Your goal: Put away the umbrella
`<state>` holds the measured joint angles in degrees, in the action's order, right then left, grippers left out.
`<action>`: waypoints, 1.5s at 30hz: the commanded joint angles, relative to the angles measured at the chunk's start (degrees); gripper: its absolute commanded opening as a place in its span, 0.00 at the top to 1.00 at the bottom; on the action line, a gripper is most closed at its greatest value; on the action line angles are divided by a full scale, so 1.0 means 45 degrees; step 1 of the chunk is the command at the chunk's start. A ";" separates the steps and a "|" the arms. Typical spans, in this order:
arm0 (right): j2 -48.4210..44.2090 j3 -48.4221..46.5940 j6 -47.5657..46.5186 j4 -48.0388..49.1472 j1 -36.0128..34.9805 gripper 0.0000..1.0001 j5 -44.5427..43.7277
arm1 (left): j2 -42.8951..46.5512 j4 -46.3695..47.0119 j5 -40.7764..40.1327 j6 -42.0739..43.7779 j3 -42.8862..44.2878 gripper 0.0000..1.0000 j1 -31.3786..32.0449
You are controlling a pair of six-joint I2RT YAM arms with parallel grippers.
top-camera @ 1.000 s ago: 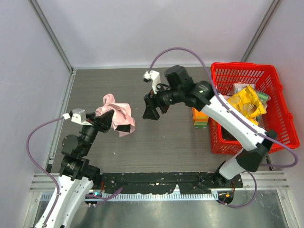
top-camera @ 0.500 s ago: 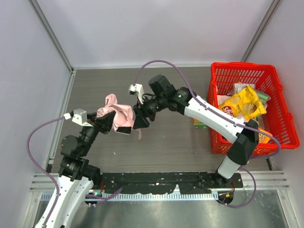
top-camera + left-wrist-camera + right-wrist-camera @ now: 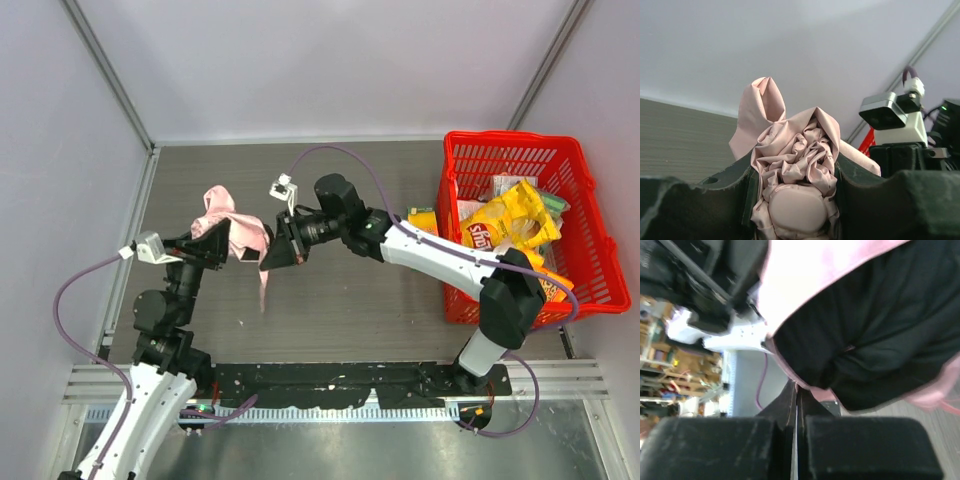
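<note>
Our left gripper [image 3: 222,243] squeezes the pink umbrella [image 3: 240,234] and holds it up over the table [image 3: 350,300] (its strap [image 3: 263,290] hangs down). Our right gripper [image 3: 271,254] is pinched tight on its thin pink edge.

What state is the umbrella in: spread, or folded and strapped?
Collapsed but unwrapped: the umbrella is a loose crumpled bunch in the left tool, strap dangling.

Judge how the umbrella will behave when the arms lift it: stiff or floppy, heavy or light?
Likely floppy: the umbrella crumples in folds within the left pincer. Probably light and apt to snag: its thin strap dangles freely below.
</note>
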<state>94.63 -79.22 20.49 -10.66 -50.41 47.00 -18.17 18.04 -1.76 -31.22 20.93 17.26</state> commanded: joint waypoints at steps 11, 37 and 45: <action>0.3855 -0.2436 1.8988 2.1142 -0.1355 0.99 -0.2085 | -0.2915 0.7846 -0.3415 -0.2181 -0.0529 1.00 -0.0026; 0.1939 -0.1731 0.0020 0.3795 -0.3209 0.99 -0.6887 | -0.1684 0.2651 -0.6484 -1.3215 0.1033 1.00 -0.0026; 0.2096 0.1156 -0.2770 0.5900 -0.3680 0.99 -1.1102 | -0.2055 0.2300 -0.5665 -1.6204 0.1110 1.00 -0.0026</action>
<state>102.13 -82.28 17.80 17.47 -64.79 7.55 -27.77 20.58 -29.10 -93.06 21.52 17.23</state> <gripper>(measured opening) 0.026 0.429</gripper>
